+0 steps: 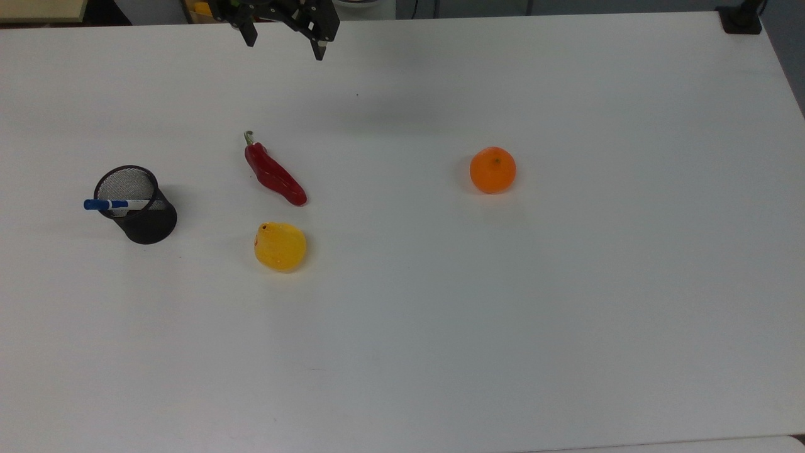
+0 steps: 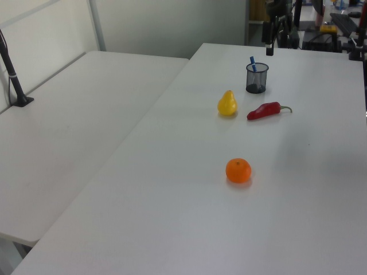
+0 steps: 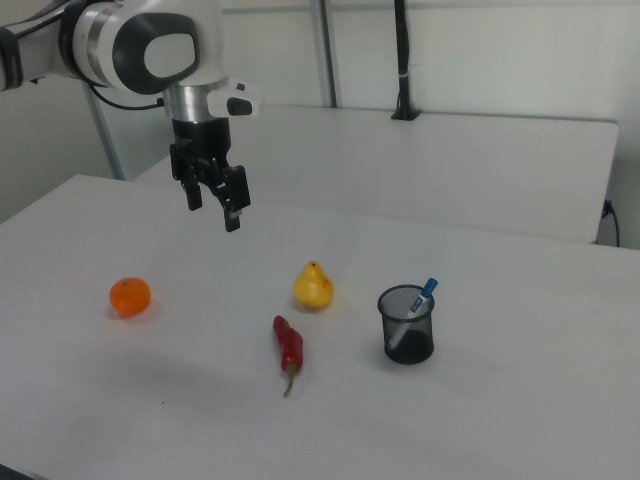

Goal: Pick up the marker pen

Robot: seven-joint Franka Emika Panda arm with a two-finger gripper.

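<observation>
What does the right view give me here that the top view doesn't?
Right view: the arm above the open claw, which hangs well above the table, and the pen leaning in the cup, blue cap up. Top view: the layout flat from above, and a black clamp at a table corner. Both: chilli, pear, orange, cup and pen.

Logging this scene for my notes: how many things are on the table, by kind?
Fruit and veg: 3 (orange, pear, chilli)
Pens: 1 (marker)
Holders: 1 (mesh cup)
Total: 5
</observation>
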